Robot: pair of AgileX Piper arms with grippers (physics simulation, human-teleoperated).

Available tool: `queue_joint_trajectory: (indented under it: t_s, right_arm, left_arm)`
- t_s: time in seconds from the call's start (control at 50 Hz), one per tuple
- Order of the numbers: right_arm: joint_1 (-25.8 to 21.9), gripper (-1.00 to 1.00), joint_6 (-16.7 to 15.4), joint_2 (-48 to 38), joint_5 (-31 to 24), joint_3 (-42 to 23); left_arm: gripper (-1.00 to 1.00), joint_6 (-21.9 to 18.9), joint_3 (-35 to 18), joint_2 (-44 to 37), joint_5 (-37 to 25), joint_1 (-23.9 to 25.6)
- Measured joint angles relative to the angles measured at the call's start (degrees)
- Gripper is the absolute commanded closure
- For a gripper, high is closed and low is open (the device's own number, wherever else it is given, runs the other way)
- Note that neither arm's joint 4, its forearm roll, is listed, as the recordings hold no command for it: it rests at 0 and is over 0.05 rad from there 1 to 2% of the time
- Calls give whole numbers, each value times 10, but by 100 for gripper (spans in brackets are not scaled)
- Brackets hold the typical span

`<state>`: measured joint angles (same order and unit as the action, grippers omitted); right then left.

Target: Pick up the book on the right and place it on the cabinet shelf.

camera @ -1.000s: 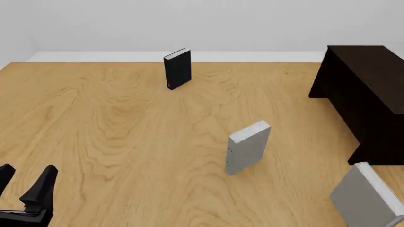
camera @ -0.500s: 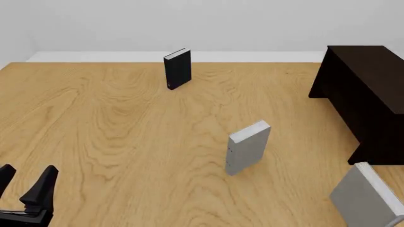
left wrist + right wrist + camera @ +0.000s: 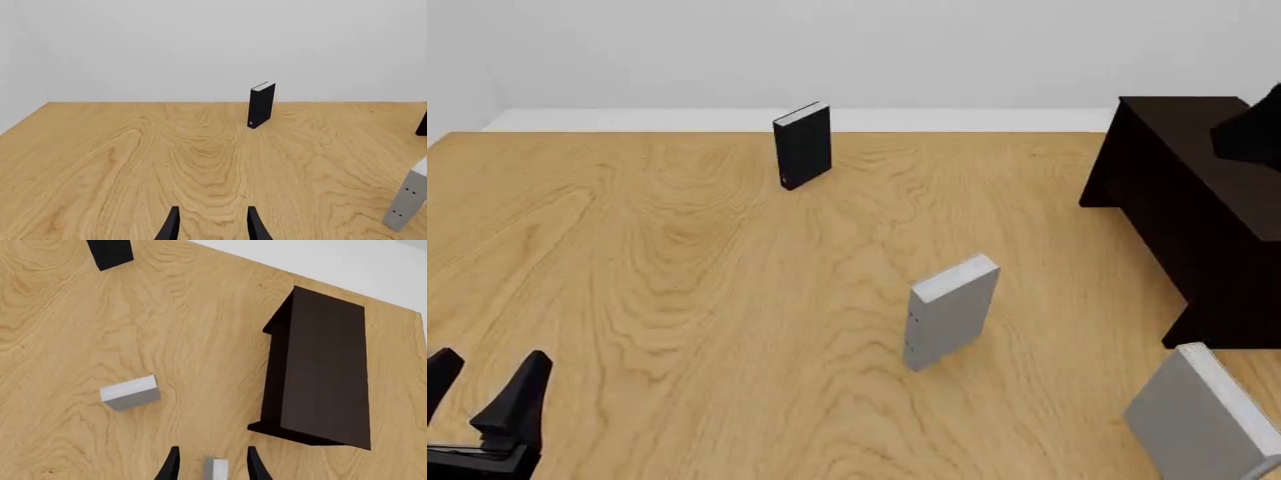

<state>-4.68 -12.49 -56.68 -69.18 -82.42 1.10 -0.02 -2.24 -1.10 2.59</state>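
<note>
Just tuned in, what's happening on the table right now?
Nothing is gripped. The right end effector is high above the table, open, with the rightmost grey book showing between its fingers far below. That book stands on the table in front of the dark cabinet. The left end effector sits open at the near left. The other grey book and black book stand untouched.

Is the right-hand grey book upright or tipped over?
Upright: the grey book stands on edge on the table, white page edge up, apart from the cabinet.
</note>
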Motion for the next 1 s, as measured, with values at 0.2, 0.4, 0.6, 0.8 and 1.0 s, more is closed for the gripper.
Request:
queue_joint_trajectory:
  t_s: [0.2,0.4,0.6,0.8,1.0]
  right_arm:
    - [3,-100,5,-20,-4,18]
    - [26,-100,-6,-38,-6,37]
    - [54,-100,-26,-58,-4,50]
    - [66,-100,-47,-70,9,75]
    - [77,-100,-71,-75,27,106]
  left_arm:
    - [-100,1,0,-3,0,0]
    - [-100,2,0,-6,0,1]
    - [-100,2,0,-5,-2,4]
    - [-100,0,0,-10,1,6]
    - [-100,-1,0,-13,1,8]
